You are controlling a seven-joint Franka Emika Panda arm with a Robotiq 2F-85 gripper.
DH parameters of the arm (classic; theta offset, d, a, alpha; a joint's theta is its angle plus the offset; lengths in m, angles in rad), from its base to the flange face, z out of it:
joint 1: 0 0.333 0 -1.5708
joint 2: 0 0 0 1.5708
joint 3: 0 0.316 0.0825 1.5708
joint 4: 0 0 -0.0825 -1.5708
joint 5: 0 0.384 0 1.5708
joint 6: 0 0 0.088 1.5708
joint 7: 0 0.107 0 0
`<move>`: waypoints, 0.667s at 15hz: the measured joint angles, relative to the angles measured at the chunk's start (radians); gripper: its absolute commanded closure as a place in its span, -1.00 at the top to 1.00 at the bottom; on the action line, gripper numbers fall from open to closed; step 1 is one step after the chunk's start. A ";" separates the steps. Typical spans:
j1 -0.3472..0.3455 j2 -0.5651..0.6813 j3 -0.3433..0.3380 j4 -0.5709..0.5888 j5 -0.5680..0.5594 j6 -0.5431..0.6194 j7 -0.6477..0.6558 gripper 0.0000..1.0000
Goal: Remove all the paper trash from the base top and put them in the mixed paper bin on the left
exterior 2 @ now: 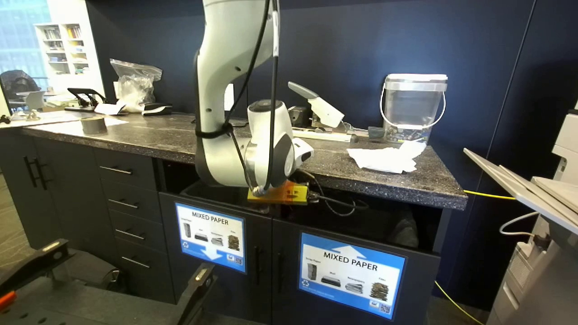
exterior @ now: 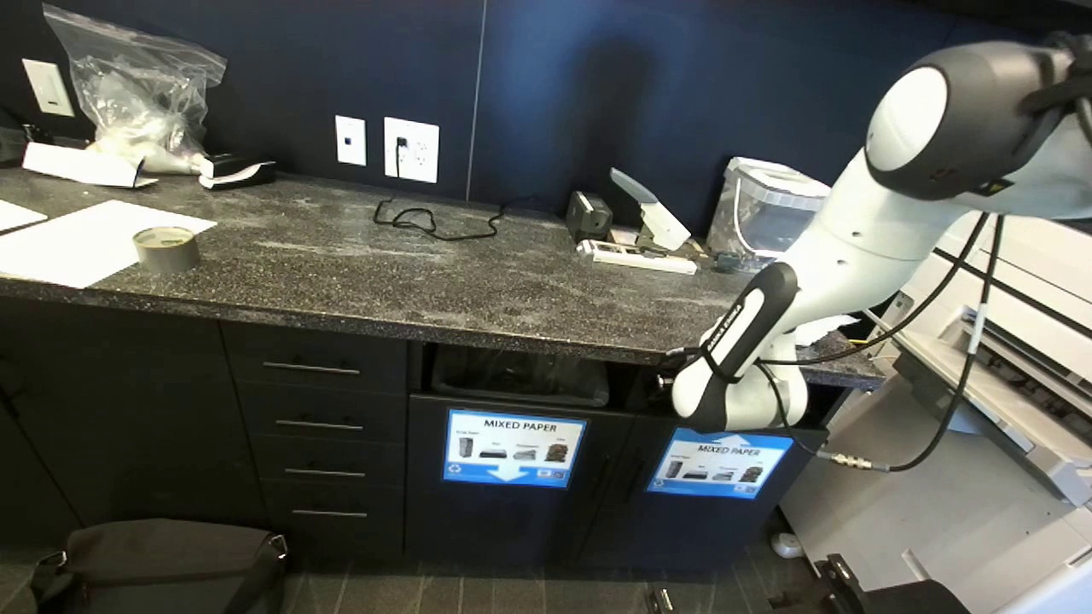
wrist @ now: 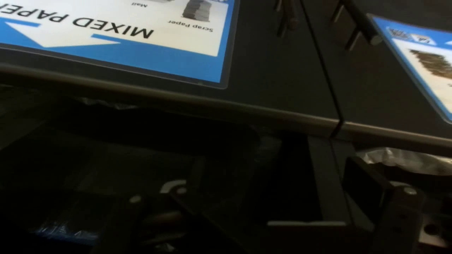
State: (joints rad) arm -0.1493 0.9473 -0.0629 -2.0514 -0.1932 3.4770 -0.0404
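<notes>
White crumpled paper trash (exterior 2: 384,158) lies on the right end of the dark speckled base top (exterior: 409,290). The arm mostly covers this paper (exterior: 823,328) in the other picture of the counter, an exterior view. Under the counter, the left mixed paper bin (exterior: 520,396) sits in its dark opening, behind a sign with a downward arrow. My gripper (wrist: 281,179) is low at the cabinet openings, near the divider between the two compartments. Its jaws stand wide apart in the wrist view, and I see nothing between them; the picture there is dark. In both exterior views its fingertips are hidden.
A stapler (exterior 2: 318,106) and a clear bucket (exterior 2: 413,101) stand behind the paper. Farther left are a tape roll (exterior: 166,249), larger flat sheets (exterior: 77,243) and a plastic bag (exterior: 145,94). The counter's front edge overhangs the openings. A printer (exterior: 964,477) stands at the right.
</notes>
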 measured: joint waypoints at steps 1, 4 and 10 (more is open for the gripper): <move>-0.002 -0.051 0.006 -0.033 -0.004 -0.061 -0.006 1.00; -0.027 -0.212 0.023 -0.126 -0.004 -0.248 -0.030 1.00; -0.126 -0.519 0.040 -0.209 0.033 -0.622 -0.094 1.00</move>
State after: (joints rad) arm -0.2752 0.4279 -0.0226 -2.2607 -0.1607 2.8554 -0.1343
